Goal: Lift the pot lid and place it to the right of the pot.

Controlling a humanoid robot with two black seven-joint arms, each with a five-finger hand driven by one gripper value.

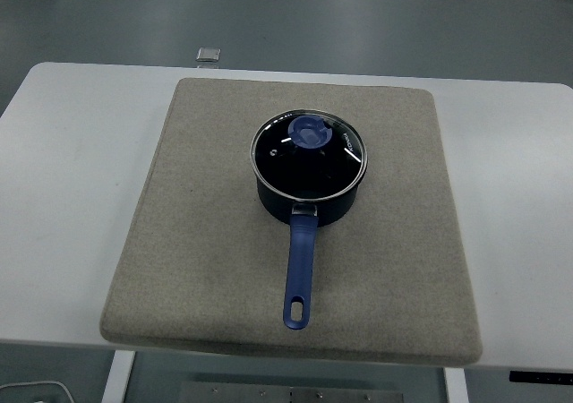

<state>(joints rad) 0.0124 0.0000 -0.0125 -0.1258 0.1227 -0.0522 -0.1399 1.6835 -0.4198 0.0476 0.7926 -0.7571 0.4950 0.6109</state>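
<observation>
Table (72,197): white, rounded far corners.
Mat (206,233): grey-beige, square, spans from near edge to far edge, centred.
Small object (209,55): grey, at the far edge.
</observation>
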